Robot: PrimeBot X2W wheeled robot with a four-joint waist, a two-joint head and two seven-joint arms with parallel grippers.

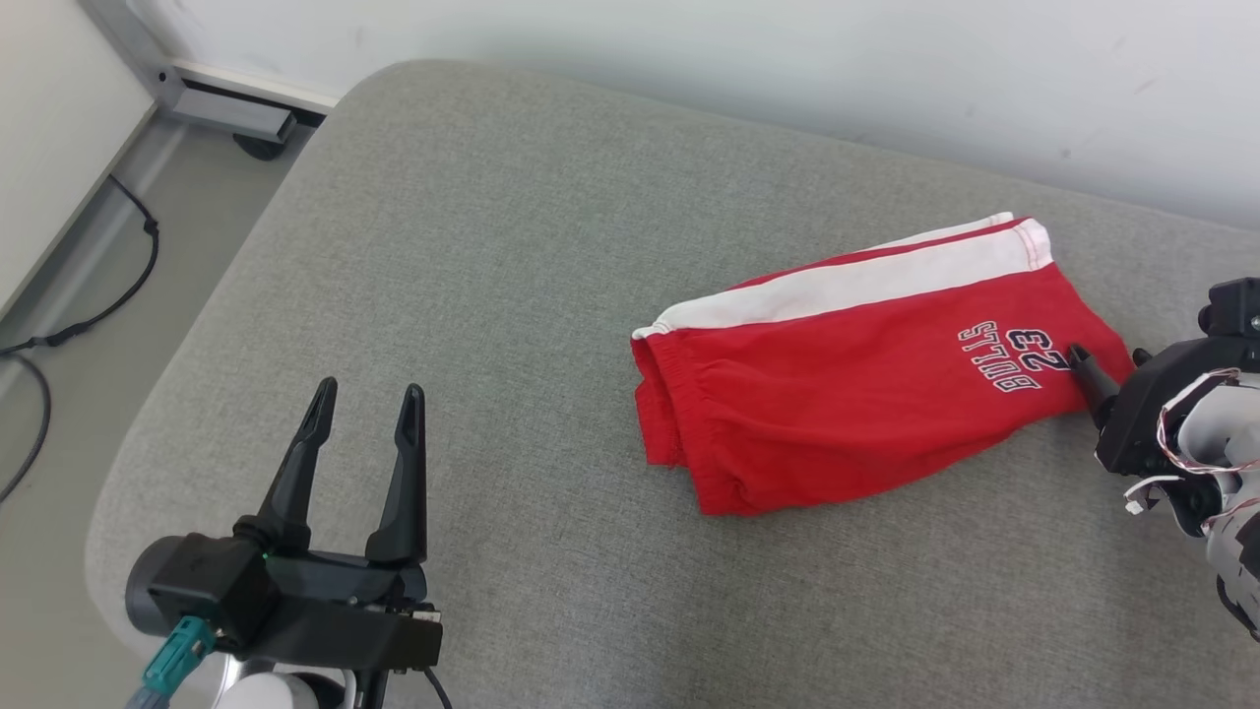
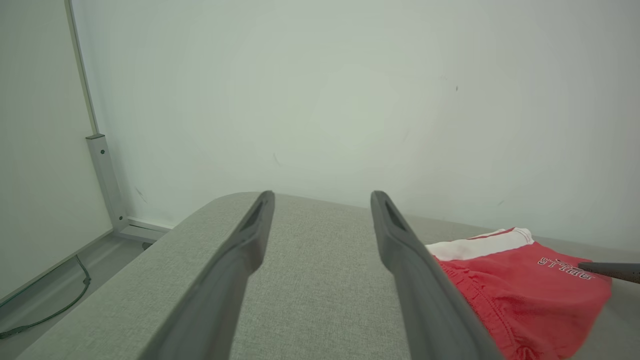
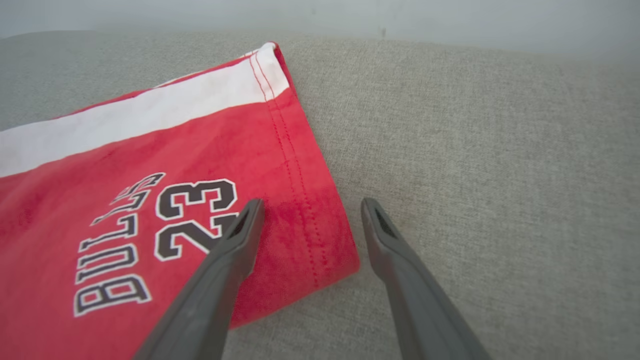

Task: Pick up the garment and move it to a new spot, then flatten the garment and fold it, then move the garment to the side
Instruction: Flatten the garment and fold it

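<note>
Grey soft padding [image 1: 492,246] covers the whole work spot, with a plain white wall [image 1: 787,59] behind it. Your red shorts [image 1: 866,384] lie on the right part of the padding, folded over, with the white stripe on the far side and the black letters near the right end. Your right claw [image 3: 312,205] is wide and holds nothing. It sits low at the near corner of the leg hem, with one finger [image 3: 235,250] over the red cloth by the letters and the other over bare padding just beside the edge. Your left claw [image 1: 370,389] is wide too, holds nothing, and hangs well apart from the shorts, at the near left. Watch out here. If you shut the right claw now, it may pinch only the top layer, and I think the fold would fall open when you lift. If the fingers come down too flat, they may push the cloth and bunch it up instead of grabbing it. Lifting by one corner could also make the shorts swing and land in a heap, since the left claw is too far away to help.
</note>
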